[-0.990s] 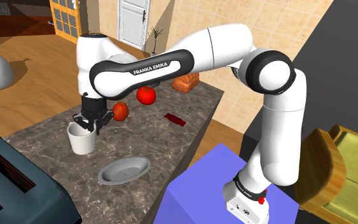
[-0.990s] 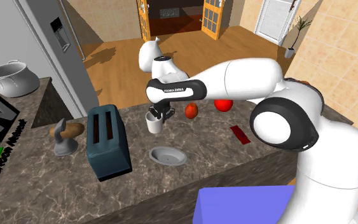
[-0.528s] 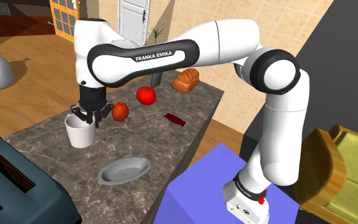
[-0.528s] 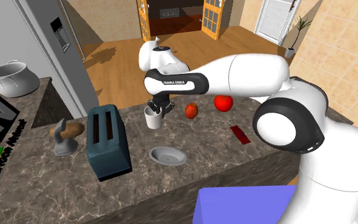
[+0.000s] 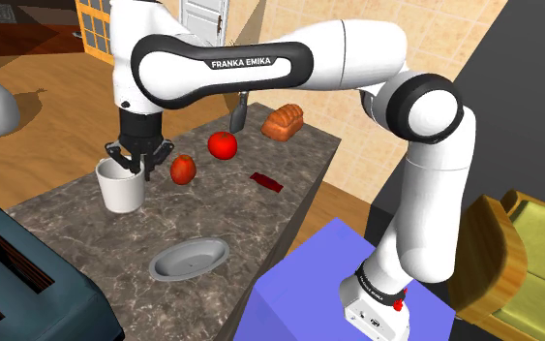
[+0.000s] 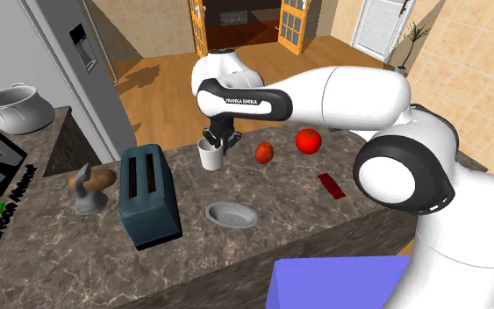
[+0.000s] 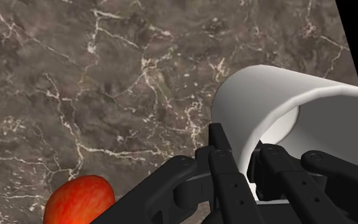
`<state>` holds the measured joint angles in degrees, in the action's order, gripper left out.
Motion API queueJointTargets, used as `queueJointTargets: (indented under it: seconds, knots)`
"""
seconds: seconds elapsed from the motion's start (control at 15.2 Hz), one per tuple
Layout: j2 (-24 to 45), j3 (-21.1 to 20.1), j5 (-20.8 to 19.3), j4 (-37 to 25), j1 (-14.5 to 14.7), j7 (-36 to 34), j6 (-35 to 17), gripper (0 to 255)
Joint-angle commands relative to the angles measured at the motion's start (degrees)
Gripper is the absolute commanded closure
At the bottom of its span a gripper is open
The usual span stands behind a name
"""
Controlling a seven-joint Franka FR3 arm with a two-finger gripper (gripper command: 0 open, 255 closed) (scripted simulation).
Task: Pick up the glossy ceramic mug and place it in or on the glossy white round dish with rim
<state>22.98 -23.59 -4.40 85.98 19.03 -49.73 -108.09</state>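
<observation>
Altogether one white mug (image 5: 121,188), one grey dish (image 5: 191,259), two red fruits (image 5: 183,170) (image 5: 223,145).

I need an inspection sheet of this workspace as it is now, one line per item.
Surface: dark marbled counter.
Job's things: white mug, upright; grey round dish, empty, apart from the mug.
Clutter: reddish apple, red round fruit, bread loaf, small red flat item, dark toaster.
Tool: shut on the mug's wall, one finger inside.
Cables: nothing seen.
Surroundings: wooden floor, white door, yellow armchair.
</observation>
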Motion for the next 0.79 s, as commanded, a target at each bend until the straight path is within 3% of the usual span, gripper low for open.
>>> queueJointTargets:
  seconds: [0.0, 0.07, 0.4, 0.73]
  knots:
    - [-0.2, -0.1, 0.1, -1.4, 0.1, 0.0, 1.5, 255]
    - [-0.2, -0.1, 0.1, -2.0, 0.1, -0.1, 2.2, 255]
    - [-13.1, -1.6, 5.0, 14.0, -2.3, 0.9, -1.8, 255]
    - [-25.3, -2.2, 10.6, 26.7, -3.0, 2.6, -3.3, 255]
